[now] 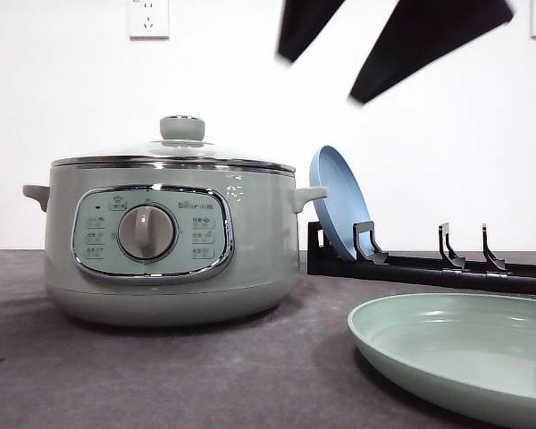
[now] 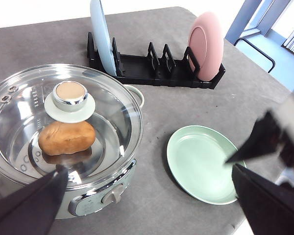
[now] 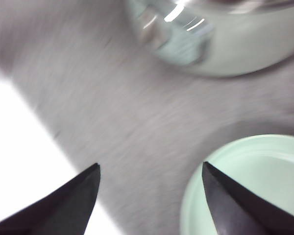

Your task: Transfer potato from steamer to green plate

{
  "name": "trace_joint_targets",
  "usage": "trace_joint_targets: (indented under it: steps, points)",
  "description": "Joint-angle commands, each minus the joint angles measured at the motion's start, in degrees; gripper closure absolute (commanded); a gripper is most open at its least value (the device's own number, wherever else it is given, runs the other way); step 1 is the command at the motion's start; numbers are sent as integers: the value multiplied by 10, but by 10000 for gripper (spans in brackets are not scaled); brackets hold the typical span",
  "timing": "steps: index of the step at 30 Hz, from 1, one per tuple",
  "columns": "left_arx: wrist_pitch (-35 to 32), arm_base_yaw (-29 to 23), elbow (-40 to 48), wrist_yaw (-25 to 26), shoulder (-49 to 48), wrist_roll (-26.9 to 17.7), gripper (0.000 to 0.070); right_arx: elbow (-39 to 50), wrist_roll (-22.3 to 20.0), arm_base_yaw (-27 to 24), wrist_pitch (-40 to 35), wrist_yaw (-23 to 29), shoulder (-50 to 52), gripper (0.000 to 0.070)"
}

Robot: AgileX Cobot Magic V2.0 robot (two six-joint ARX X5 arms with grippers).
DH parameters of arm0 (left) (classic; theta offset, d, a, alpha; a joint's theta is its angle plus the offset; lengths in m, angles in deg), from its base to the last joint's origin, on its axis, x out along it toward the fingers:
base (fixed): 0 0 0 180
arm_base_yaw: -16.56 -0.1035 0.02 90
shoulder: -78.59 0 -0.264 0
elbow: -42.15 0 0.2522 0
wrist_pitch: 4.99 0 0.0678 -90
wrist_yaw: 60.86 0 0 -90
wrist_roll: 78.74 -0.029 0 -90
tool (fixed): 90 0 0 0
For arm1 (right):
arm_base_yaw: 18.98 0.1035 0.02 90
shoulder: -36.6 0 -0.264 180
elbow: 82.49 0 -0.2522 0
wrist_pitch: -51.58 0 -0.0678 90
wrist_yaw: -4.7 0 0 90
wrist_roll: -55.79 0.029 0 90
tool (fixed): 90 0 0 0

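So the lid [image 2: 63,127] is on the steamer [image 1: 170,246], which means the step in hand, as I read it, is getting that glass lid off before anyone touches the potato [image 2: 66,138]. Best bet is to come straight down on the green knob [image 2: 69,100] in the middle of the lid, pinch it square, lift vertically so the rim clears the pot, and park it on bare grey table [image 2: 186,98] away from the green plate [image 2: 203,163], since that plate has to stay free. Both grippers are empty with jaws spread wide: the left gripper [image 2: 147,196] has a dark finger low on each side of its wrist view, and the right gripper [image 3: 149,188] shows its fingers well apart over the table, with the plate's rim under one of them. In the front view the two dark fingers [image 1: 411,36] hang high at about 1 o'clock from the pot, well above everything. The potato sits inside the steamer, under the glass, just beside the knob; from the left wrist view it's at roughly 10 o'clock of the gripper's midpoint, and the plate lies at about 2 o'clock, apart from the pot.
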Motion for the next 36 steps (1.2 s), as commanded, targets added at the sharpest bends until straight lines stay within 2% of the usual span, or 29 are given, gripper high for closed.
trace_joint_targets:
  steps: [1,10,16,21,26,32,36]
  points:
    - [-3,2,-10,1,3,-3,0,-7,-9,-35,1,-5,14,283]
    - [0,2,-10,-1,5,-7,0,-6,-84,-249,74,-68,138,284]
    - [0,3,-11,-2,33,-7,0,-6,-90,-333,117,-122,242,284]
    - [5,3,-47,-2,99,-19,0,-6,-73,-353,162,-136,298,284]
    - [52,3,-125,-7,203,-44,0,-6,-55,-353,188,-165,324,284]
    - [139,17,-253,-98,341,-56,0,-6,-48,-353,189,-168,331,284]
    - [179,27,-337,-136,426,-56,0,-6,-49,-353,188,-168,331,284]
